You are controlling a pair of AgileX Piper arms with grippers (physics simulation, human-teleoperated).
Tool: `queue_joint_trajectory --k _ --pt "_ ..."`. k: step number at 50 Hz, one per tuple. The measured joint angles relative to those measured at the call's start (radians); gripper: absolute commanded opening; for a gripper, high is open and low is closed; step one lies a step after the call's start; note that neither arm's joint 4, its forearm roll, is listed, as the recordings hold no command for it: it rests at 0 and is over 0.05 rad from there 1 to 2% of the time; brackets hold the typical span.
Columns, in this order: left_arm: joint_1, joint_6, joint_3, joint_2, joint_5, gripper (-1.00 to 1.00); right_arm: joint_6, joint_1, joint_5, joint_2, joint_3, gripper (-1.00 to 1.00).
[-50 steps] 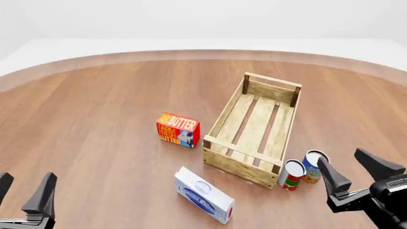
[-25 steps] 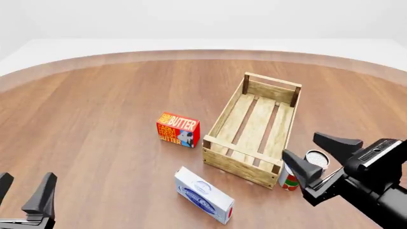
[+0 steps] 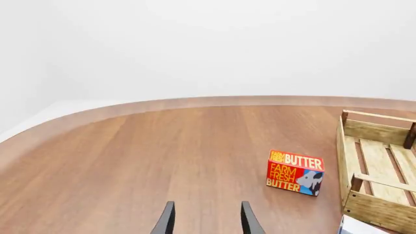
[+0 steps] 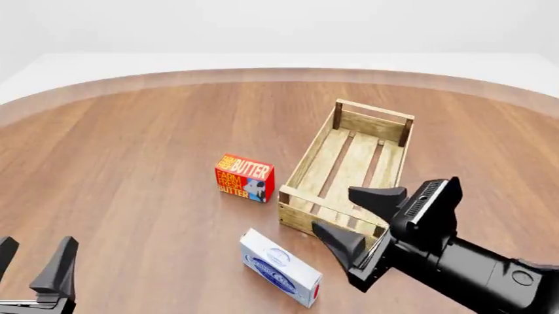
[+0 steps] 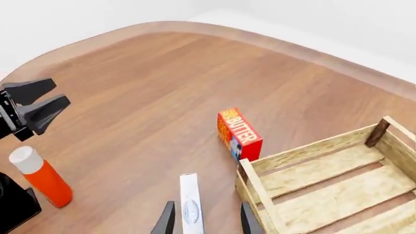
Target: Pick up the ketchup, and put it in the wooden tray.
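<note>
The ketchup (image 5: 44, 179), a slim orange-red bottle with a white cap, shows only in the right wrist view, standing beside a dark part of the left arm (image 5: 13, 208). It is out of the front view. The wooden tray (image 4: 351, 175) is a long pale slatted crate right of centre, with nothing in it; it also shows in the left wrist view (image 3: 378, 181) and the right wrist view (image 5: 325, 181). My right gripper (image 4: 358, 219) is open and empty, hovering at the crate's near end. My left gripper (image 4: 33, 267) is open and empty at the near left.
A red-orange butter box (image 4: 245, 177) stands left of the crate. A white and blue box (image 4: 279, 267) lies in front of the crate, below the right gripper. The right arm (image 4: 472, 268) covers the spot right of the crate's near corner.
My right arm has swung left and forward, from the near right to the crate's near end, and now hides the two cans. The left arm has not moved.
</note>
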Motion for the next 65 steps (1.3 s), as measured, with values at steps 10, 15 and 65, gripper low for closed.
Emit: queue_joint_trajectory --k 10,15,65 --pt "0.000 0.000 0.000 0.000 0.000 1.00 0.023 0.122 -0.090 0.148 -0.028 1.00" --pt "0.000 0.000 0.000 0.000 0.000 1.00 0.031 0.176 -0.123 0.213 -0.045 1.00" --pt "0.000 0.000 0.000 0.000 0.000 1.00 -0.056 0.566 -0.173 0.763 -0.438 1.00"
